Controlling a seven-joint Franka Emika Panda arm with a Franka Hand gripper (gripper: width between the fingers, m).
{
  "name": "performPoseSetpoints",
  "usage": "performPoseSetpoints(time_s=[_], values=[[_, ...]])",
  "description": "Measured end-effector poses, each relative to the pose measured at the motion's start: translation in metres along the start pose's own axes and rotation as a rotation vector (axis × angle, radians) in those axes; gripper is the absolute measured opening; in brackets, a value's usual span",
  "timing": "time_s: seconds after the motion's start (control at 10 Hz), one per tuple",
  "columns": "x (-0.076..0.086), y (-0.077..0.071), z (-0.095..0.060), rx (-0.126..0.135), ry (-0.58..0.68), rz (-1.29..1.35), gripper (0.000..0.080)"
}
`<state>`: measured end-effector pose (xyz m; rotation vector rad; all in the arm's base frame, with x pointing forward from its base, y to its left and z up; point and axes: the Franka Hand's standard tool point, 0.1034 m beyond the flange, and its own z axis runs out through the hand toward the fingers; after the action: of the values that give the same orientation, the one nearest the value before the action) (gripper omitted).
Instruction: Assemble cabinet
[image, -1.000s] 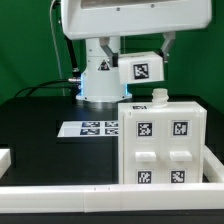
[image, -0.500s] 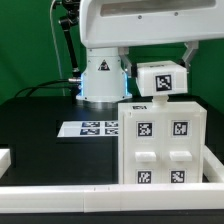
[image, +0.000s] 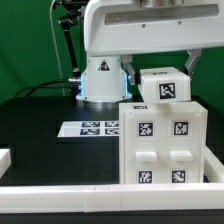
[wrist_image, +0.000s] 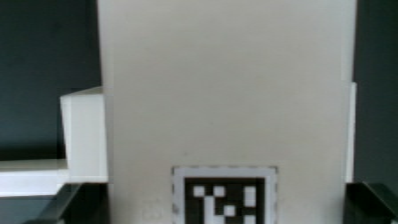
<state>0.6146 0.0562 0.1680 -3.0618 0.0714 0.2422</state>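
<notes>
The jaws grip a white tagged panel (image: 164, 86) by its side edges; the cabinet (image: 165, 150) stands right beneath them, touching or not I cannot tell; open black tabletop (image: 40, 125) and the marker board (image: 88, 128) lie toward the exterior view's left of the jaws; the wrist view cuts the panel's tag off.

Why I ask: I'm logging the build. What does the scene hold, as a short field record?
gripper: shut on the white tagged part
white tagged part: held just above the cabinet body; contact unclear
cabinet body: upright on the black table, four tags on its front
marker board: flat on the table, to the exterior view's left of the cabinet body
</notes>
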Motion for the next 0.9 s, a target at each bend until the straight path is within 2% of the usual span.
performPoseSetpoints(time_s=[0.3,0.9], values=[[0.0002,-0.0051,0.0089,-0.002,-0.006,-0.007,0.0560],[0.0062,-0.0069,0.0085,-0.003,0.041,-0.010,0.0560]])
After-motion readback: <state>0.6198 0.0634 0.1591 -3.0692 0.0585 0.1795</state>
